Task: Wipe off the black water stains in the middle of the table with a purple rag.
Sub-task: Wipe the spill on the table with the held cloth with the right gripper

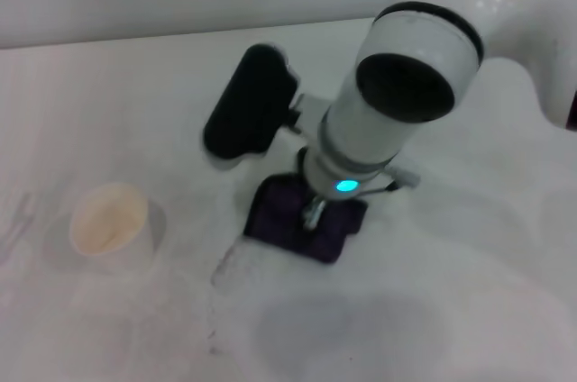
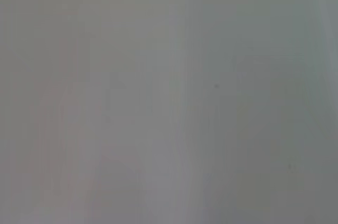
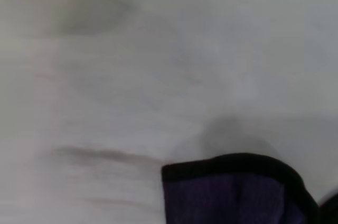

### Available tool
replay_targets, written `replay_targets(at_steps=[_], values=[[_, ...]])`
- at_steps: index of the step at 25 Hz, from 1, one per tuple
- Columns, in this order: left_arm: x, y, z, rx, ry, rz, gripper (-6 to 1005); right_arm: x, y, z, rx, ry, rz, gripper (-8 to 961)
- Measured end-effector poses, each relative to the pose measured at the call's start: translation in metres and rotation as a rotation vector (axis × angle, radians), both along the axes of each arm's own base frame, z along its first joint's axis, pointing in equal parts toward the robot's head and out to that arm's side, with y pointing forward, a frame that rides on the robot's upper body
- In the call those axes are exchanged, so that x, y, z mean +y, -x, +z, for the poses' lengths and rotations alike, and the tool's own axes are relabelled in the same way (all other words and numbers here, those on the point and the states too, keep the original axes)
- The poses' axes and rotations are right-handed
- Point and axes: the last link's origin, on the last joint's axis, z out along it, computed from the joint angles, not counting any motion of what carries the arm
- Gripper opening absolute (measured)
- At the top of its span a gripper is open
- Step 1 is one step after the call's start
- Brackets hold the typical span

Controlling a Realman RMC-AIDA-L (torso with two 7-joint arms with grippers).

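Observation:
The purple rag lies flat on the white table, near its middle. My right gripper comes straight down on the rag from the right arm and is shut on it, pressing it to the tabletop. The wrist hides most of the fingers. The right wrist view shows the rag's black-edged corner and a faint grey-brown streak on the table beside it. The same faint streak shows in the head view just left of the rag. No round black stain is visible. The left gripper is out of view.
A white paper cup stands upright on the table's left side, well apart from the rag. It shows as a blurred shape in the right wrist view. The left wrist view shows only a plain grey surface.

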Motion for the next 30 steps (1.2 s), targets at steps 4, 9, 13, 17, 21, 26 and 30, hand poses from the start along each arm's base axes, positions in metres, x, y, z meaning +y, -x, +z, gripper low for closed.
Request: replay_targets(at_steps=[4,9,13,17,21,26,30], values=[[-0.002,0.0,-0.001,-0.002,0.001,0.002,887,-0.029,0.021,-0.017,0.054,0.125,0.02,116],[-0.003,-0.002,-0.002,-0.003,0.006,-0.017,886,-0.059,0.036,-0.032,0.073,0.249,0.025,116],[-0.006,-0.001,-0.004,-0.001,0.017,-0.014,886,-0.077,0.043,-0.038,0.112,0.325,0.02,115],[-0.014,0.001,-0.004,-0.006,0.014,-0.005,886,-0.072,0.043,-0.04,0.124,0.305,0.031,114],[-0.02,0.003,-0.003,-0.009,0.008,0.0,886,-0.046,0.035,-0.036,0.105,0.218,0.038,114],[-0.025,0.004,-0.002,-0.011,0.004,0.002,886,-0.006,0.017,-0.021,0.041,0.097,0.028,113],[-0.024,0.003,-0.002,-0.012,0.002,-0.001,886,0.022,0.001,-0.004,-0.003,0.012,0.003,113]])
